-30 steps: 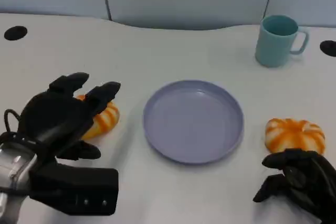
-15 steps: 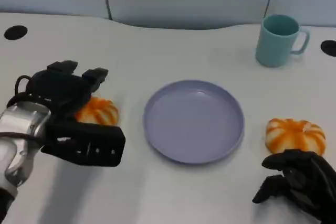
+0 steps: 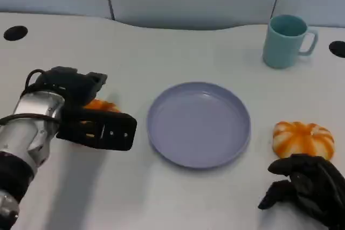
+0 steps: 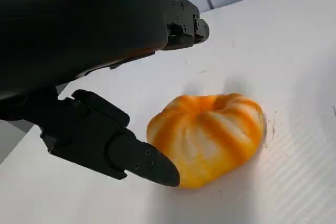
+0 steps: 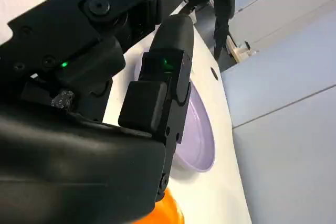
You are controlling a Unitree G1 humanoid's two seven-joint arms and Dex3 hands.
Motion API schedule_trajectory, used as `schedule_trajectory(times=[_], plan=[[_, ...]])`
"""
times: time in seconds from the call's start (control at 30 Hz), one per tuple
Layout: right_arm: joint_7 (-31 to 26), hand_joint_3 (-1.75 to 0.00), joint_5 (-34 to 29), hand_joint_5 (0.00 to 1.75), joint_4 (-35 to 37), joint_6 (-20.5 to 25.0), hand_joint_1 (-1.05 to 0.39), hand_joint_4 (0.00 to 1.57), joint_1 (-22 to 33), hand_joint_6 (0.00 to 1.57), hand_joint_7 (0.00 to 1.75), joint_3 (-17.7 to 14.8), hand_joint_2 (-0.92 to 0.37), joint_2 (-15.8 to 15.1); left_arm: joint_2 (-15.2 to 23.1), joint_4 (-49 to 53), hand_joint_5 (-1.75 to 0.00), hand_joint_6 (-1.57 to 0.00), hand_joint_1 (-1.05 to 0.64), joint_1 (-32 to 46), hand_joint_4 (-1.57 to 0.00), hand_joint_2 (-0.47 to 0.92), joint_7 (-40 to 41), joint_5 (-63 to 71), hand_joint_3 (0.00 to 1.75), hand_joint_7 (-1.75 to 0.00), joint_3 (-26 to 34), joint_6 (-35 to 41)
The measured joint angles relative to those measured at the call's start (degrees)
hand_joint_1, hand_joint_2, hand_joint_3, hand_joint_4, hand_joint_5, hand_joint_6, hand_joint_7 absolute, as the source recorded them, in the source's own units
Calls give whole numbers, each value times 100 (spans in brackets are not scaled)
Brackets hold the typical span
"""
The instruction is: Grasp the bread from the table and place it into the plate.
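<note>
The orange-striped, pumpkin-shaped bread roll lies on the white table left of the round lavender plate, beneath the black left hand, whose fingers are spread around it without gripping. Risk: closing off-centre could squash the soft roll or push it aside. Count: two rolls, the second beside the loosely curled, empty right hand; one plate; one teal mug.

Bread under left hand: orange with pale cream stripes. Second bread near right hand: same orange-and-cream striping. Plate: plain pale lavender. Mug: teal. Table: white. Hands: black; left forearm silver. Small green light on right hand.
</note>
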Motion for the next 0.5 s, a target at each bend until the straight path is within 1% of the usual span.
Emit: schedule_trajectory(times=[0.13, 0.33, 0.5], plan=[[-17, 0, 0, 35, -27, 2, -95, 157, 12, 151, 0, 0, -70, 3, -122, 688, 0, -9, -35, -238, 0, 66, 166, -55, 1, -3, -147, -113], [-59, 0, -1, 37, -114, 10, -96, 157, 48, 151, 1, 7, -70, 8, -488, 1746, 0, -10, -39, -701, 0, 64, 574, -62, 0, -2, -439, -224], [-58, 0, 9, 36, -126, 31, -93, 157, 88, 150, 0, 1, -70, 6, -788, 2420, 0, -10, -40, -900, 0, 66, 826, -111, 1, -1, -620, -262]])
